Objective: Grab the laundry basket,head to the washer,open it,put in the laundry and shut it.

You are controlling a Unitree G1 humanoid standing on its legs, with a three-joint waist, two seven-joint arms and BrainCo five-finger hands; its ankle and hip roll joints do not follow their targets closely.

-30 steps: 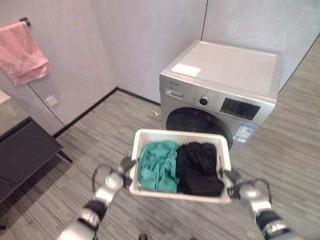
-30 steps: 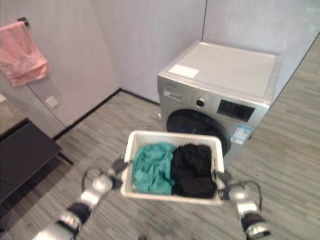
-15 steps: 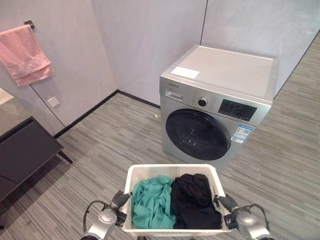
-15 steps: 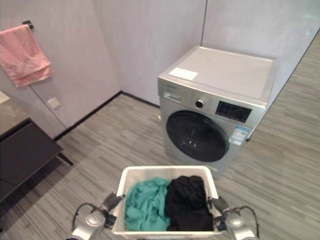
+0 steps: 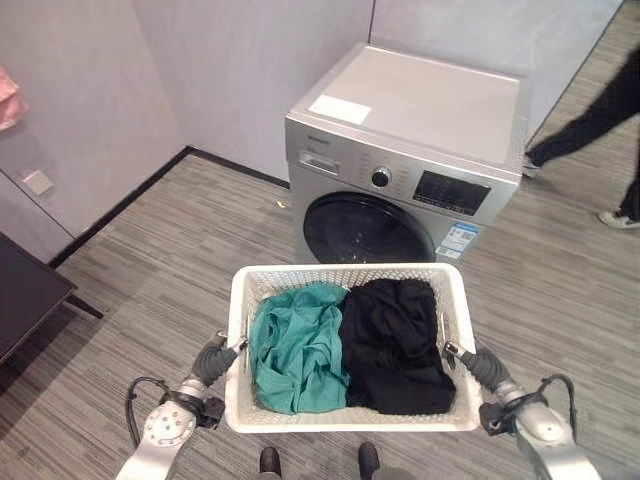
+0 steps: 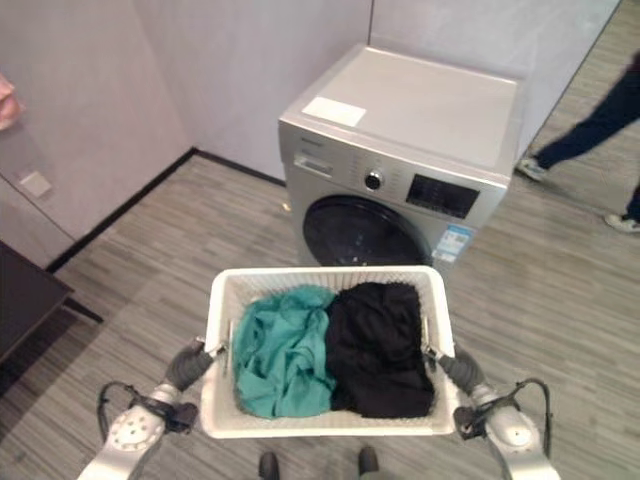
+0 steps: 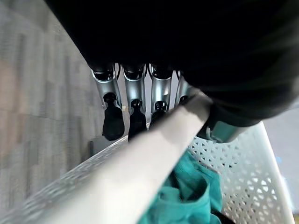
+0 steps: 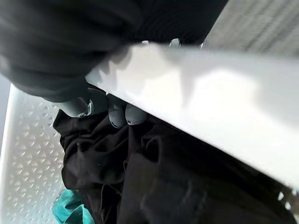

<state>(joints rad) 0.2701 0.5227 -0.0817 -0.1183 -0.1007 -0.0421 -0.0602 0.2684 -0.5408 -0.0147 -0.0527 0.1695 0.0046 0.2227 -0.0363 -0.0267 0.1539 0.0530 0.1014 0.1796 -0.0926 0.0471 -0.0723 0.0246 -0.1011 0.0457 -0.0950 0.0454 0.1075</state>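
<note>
Thumb [image 8: 88, 106] inside basket [image 8: 196, 116] rim

Even, soft indoor light in both eye views; faint sheen on the washer [image 5: 420, 100] top. Wrist views: basket rim [image 8: 201, 107] blown out and blurred, ribbed covers near-black, floor [image 7: 32, 107] smeared.

Both eye views look steeply down from the head, side by side, sharing the laundry basket [image 5: 350, 345], the washer [image 5: 405, 160] behind it and the striped floor [image 5: 150, 260]. Each wrist view sits very close, looking along its own hand at the basket's rim and the clothes inside.
</note>
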